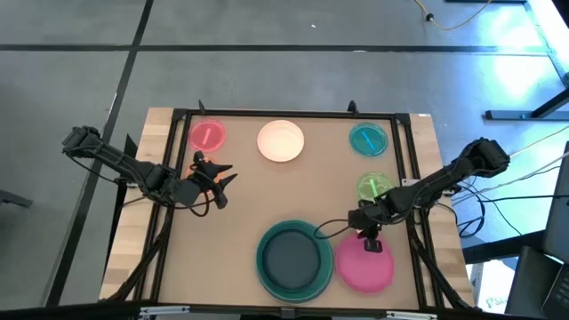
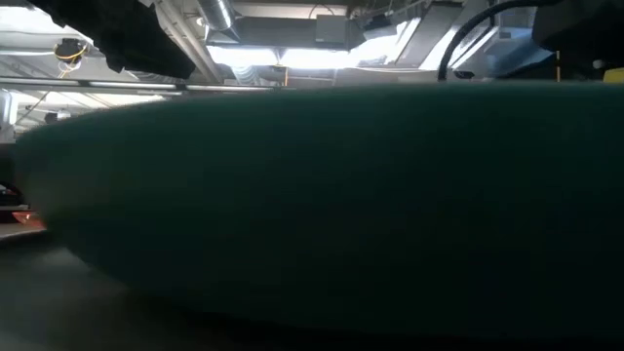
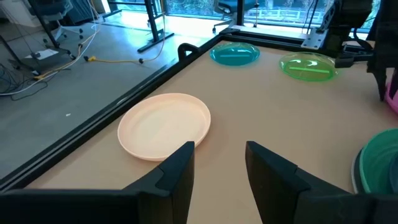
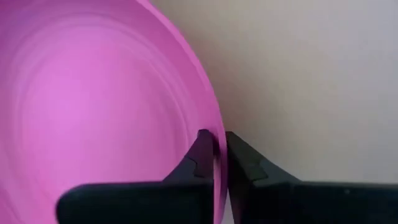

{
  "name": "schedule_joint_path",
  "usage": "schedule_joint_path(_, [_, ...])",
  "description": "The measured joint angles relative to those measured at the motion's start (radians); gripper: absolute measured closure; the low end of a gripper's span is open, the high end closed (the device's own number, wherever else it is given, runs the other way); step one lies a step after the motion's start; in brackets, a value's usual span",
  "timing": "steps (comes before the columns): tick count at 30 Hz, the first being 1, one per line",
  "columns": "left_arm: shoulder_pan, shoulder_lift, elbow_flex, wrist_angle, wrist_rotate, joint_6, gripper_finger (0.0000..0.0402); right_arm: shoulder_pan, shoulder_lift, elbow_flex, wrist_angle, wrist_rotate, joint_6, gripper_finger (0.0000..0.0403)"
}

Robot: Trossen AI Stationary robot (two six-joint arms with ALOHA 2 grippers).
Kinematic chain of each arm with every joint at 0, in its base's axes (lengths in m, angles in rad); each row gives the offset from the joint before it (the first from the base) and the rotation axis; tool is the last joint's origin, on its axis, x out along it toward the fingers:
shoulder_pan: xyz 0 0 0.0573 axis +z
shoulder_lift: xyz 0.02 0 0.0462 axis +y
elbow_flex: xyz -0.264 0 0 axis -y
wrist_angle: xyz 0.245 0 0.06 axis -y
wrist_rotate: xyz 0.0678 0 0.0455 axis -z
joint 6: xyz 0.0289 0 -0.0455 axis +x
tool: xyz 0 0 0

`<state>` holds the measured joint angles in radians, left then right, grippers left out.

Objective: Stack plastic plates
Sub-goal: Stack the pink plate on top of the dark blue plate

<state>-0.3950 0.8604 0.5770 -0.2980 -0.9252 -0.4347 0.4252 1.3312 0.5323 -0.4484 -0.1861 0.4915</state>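
A large pink plate [image 1: 364,267] lies near the table's near right corner. Beside it a large teal plate [image 1: 267,267] holds a dark grey plate [image 1: 292,256]; the teal wall [image 2: 312,195] fills the low view. My right gripper [image 1: 371,242] is shut on the pink plate's far edge. My left gripper [image 1: 222,173] hovers open over the table's left part, pointing at the cream plate [image 3: 165,124]. Along the far side sit a small pink plate [image 1: 207,135], the cream plate [image 1: 281,140] and a small blue plate [image 1: 368,138]. A small green plate [image 1: 375,187] lies flat on the table just beyond my right gripper. My right gripper [image 4: 216,135] pinches the pink plate's rim [image 4: 210,118] at the plate's far edge, with one finger inside the plate and one outside. The fingers come from above, pointing down. In the high view the plate looks flat on the table.
A black frame rail [image 1: 284,113] runs around the brown mat. The mat's middle [image 1: 293,191] is bare between the plates. The green plate [image 3: 308,66] and blue plate [image 3: 235,55] lie close to my right arm [image 1: 444,182].
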Motion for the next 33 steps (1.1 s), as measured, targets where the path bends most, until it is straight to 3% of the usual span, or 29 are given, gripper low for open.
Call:
schedule_joint_path(20, [0.0, 0.0, 0.0, 0.0, 0.0, 0.0, 0.0265, 0.0, -0.165, -0.001, -0.026, 0.038, -0.047, 0.0402])
schedule_joint_path(33, [0.0, 0.0, 0.0, 0.0, -0.001, 0.0, 0.0265, 0.0, -0.188, 0.23, -0.067, 0.095, -0.125, 0.0402])
